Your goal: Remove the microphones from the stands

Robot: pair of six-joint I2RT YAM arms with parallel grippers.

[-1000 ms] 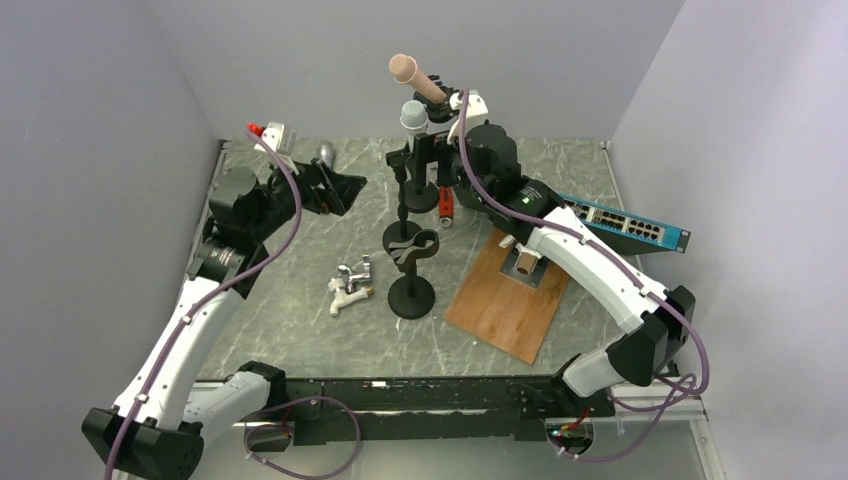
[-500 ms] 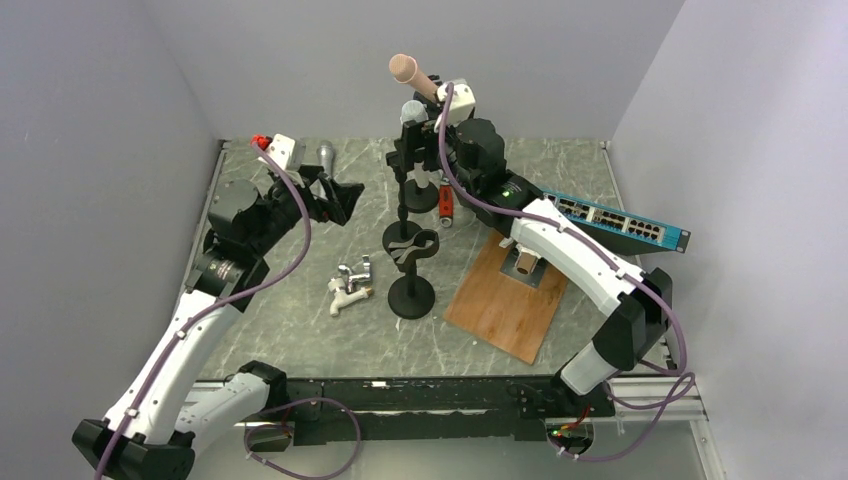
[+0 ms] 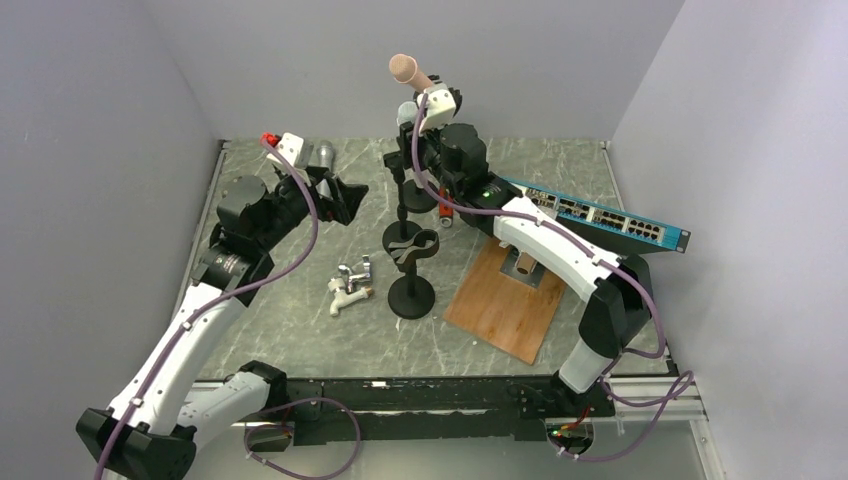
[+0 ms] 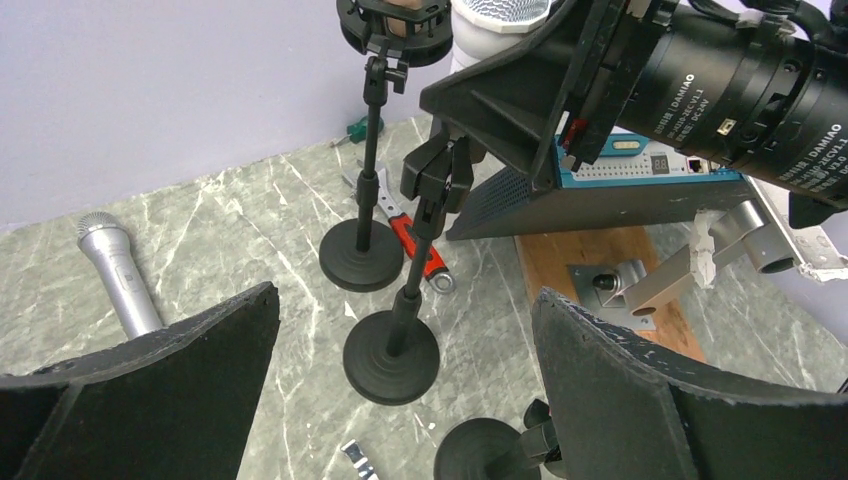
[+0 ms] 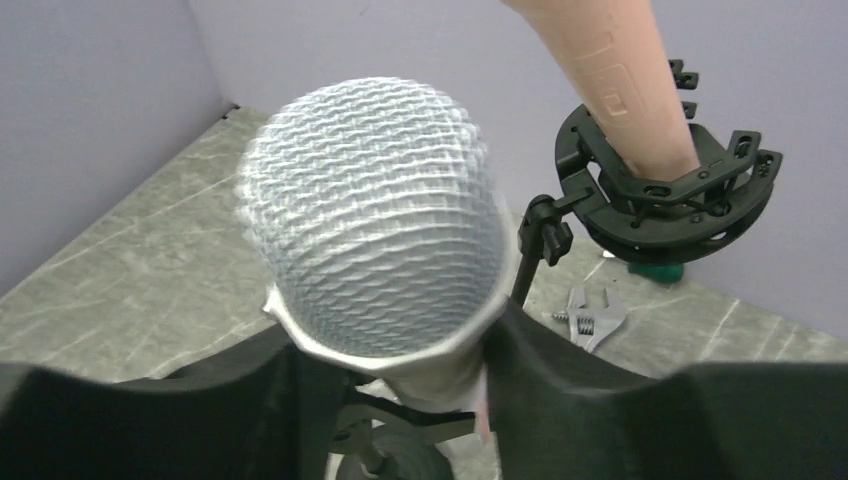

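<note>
Above stand (image 4: 390,358), right claw (image 5: 400,352) around microphone (image 5: 375,215)

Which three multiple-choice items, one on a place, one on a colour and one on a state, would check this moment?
1. Where does the silver microphone lie?
A on a chair
B flat on the table
C in a box

2. What colour is the shock-mounted microphone?
A pink
B blue
C green

3. How is the right claw?
A open and empty
B out of view
C shut on the mesh-headed microphone

Key:
1. B, it lies on its side on the marble.
2. A, the body in the ring is pink.
3. C, the right wrist view shows both fingers against its sides.
</note>
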